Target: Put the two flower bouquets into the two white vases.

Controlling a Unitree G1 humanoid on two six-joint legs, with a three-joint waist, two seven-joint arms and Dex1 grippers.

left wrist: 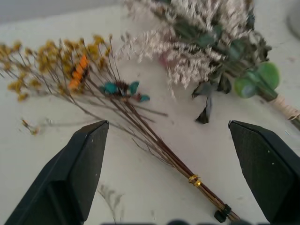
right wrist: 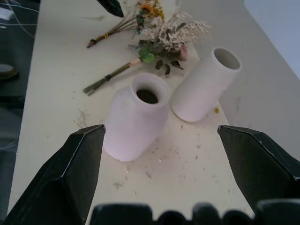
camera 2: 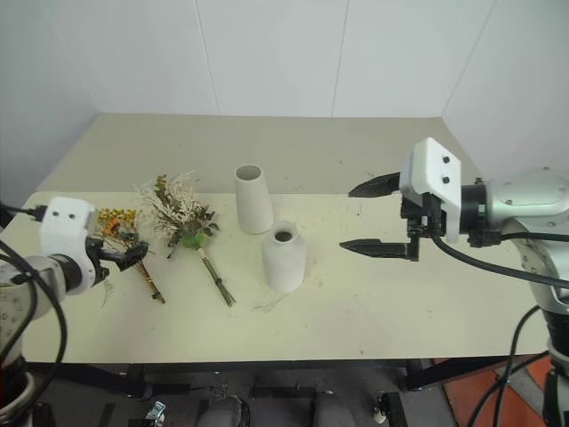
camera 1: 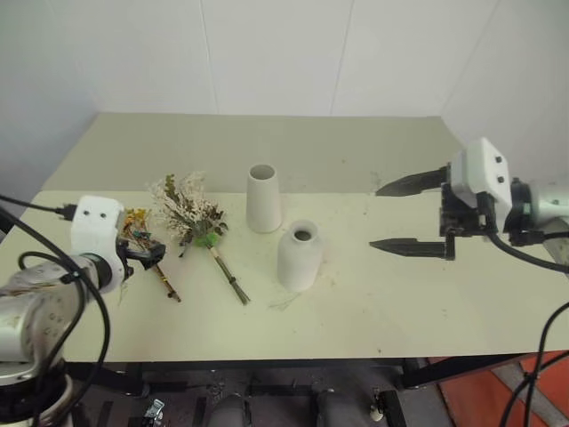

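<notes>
Left wrist view: no writing on bouquets (left wrist: pixel 140 108); both grippers' fingers (left wrist: pixel 79 164) spread, empty.

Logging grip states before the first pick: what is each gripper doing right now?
Left gripper: open, empty, over the yellow bouquet.
Right gripper: open, empty.

Probably a lab, bare white walls (camera 1: pixel 267 53), plain worktable (camera 1: pixel 373 302), trailing cables (camera 1: pixel 533 258)

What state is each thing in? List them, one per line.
Yellow bouquet: lying on table, not held.
Pink bouquet: lying on table, not held.
Tall vase: upright, empty.
Short vase: upright, empty.
Left gripper: open, over yellow bouquet's stems.
Right gripper: open, holding nothing.
</notes>
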